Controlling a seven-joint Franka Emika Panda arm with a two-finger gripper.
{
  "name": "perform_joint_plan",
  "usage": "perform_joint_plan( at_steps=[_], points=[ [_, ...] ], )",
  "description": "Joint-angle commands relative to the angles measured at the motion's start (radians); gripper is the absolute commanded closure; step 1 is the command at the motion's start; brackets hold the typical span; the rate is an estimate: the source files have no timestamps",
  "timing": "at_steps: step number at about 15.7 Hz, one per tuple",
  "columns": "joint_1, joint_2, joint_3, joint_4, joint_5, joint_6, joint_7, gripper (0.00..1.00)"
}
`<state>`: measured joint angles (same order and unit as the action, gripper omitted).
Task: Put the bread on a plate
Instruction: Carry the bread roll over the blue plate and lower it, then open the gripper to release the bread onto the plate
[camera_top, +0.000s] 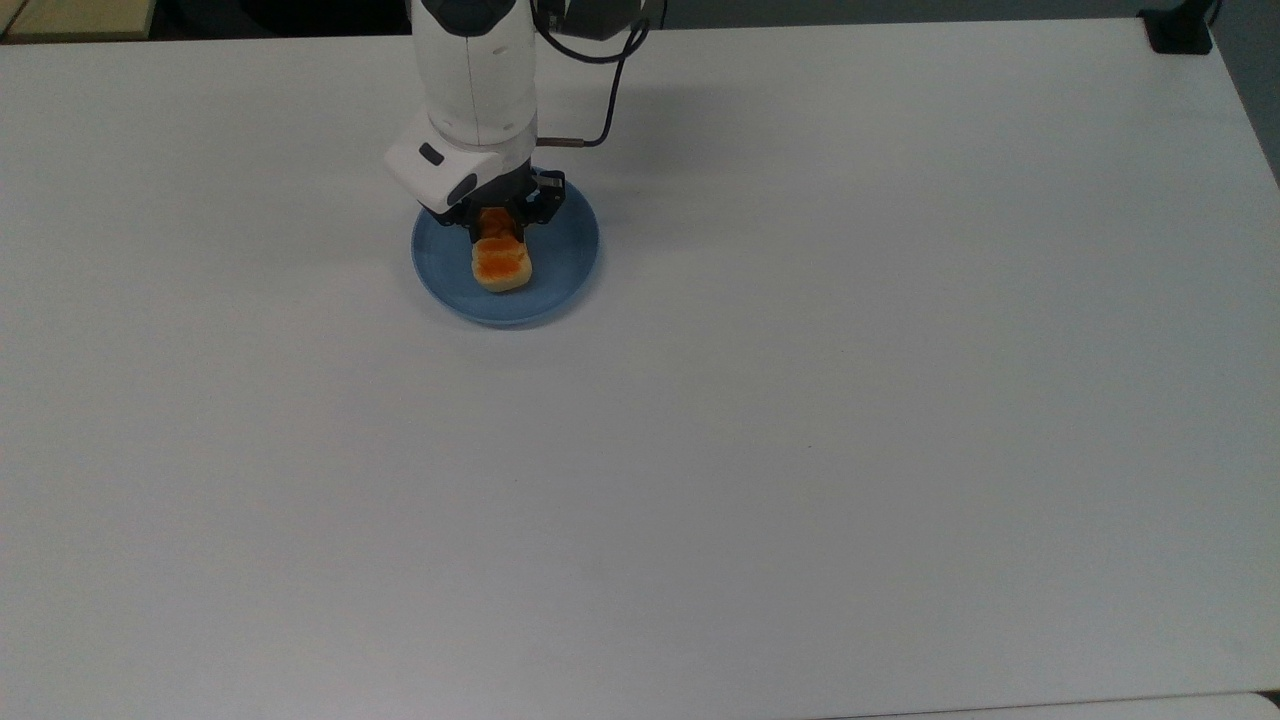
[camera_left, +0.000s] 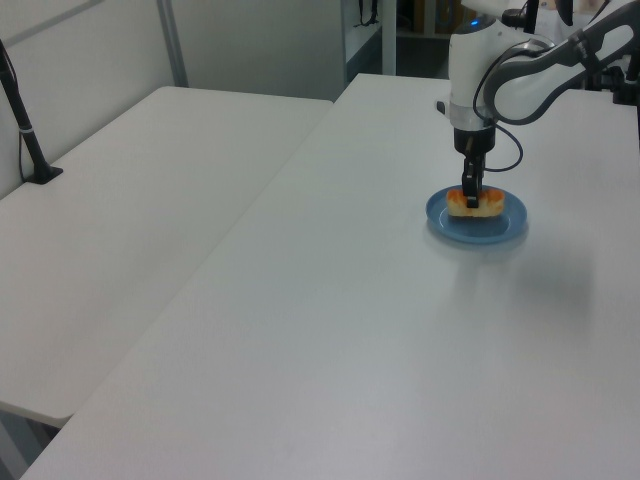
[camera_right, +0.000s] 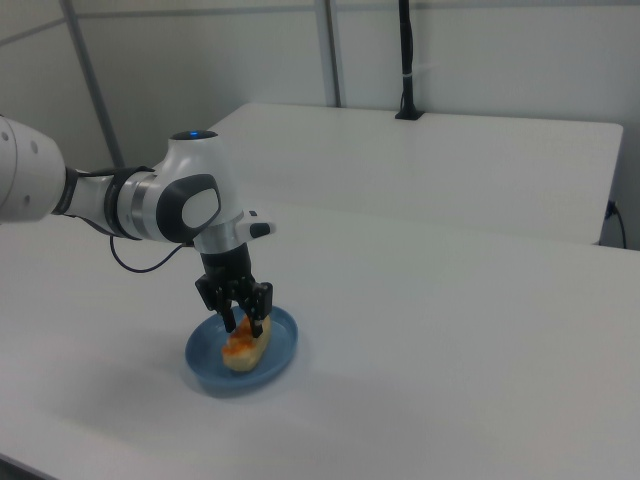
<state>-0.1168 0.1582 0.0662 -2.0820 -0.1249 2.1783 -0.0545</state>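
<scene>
In the top view, a white arm (camera_top: 470, 70) is reaching down from the upper edge, and its pincer (camera_top: 497, 222) is sitting over the far part of the plate (camera_top: 560, 275), with the bread (camera_top: 499, 264) showing its orange-brown top just below the black fingers; the near end of the loaf is lying toward the plate's middle, while the arm's housing is hiding the other end. The left view is offering a side look: the pincer (camera_left: 471, 196) is pointing straight down and opening around the bread (camera_left: 474, 204) at its middle, with both cream ends sticking out to either side of the fingers, and the loaf is sitting level inside the plate (camera_left: 503, 229), low enough that it seems to be touching the plate's floor, though contact cannot be told for sure. That view is also showing a second white table (camera_left: 130, 220) to the left view's left, with a dark post (camera_left: 22, 120) standing on it. In the right view, the pincer (camera_right: 241, 322) is opening around the bread (camera_right: 243, 348), which is lying lengthwise within the plate (camera_right: 282, 345) on the white surface (camera_right: 450, 340), and a dark cable (camera_right: 140, 262) is hanging in a loop beneath the arm.
</scene>
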Motion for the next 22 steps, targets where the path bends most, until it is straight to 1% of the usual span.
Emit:
perform_joint_plan(
  at_steps=[1, 3, 4, 6, 8, 9, 11, 12, 13, 16, 18, 19, 22],
  points=[
    [0.005, -0.031, -0.005, -0.029, -0.039, 0.02, 0.045, 0.1],
    [0.003, -0.046, -0.005, -0.023, -0.039, -0.003, 0.047, 0.06],
    [0.002, -0.064, -0.008, -0.012, -0.038, -0.04, 0.045, 0.05],
    [-0.003, -0.095, -0.012, 0.057, -0.029, -0.15, 0.038, 0.05],
    [-0.018, -0.1, -0.012, 0.194, 0.002, -0.289, 0.039, 0.05],
    [-0.026, -0.1, -0.014, 0.273, 0.037, -0.355, 0.038, 0.05],
    [-0.067, -0.098, -0.017, 0.421, 0.102, -0.435, 0.038, 0.05],
    [-0.082, -0.098, -0.019, 0.484, 0.123, -0.463, 0.041, 0.05],
    [-0.089, -0.1, -0.019, 0.525, 0.129, -0.486, 0.045, 0.05],
    [-0.087, -0.109, -0.023, 0.566, 0.122, -0.5, 0.048, 0.05],
    [-0.08, -0.103, -0.023, 0.582, 0.117, -0.489, 0.099, 0.05],
    [-0.077, -0.097, -0.022, 0.6, 0.113, -0.491, 0.1, 0.05],
    [-0.054, -0.1, -0.023, 0.6, 0.099, -0.505, 0.065, 0.03]
  ],
)
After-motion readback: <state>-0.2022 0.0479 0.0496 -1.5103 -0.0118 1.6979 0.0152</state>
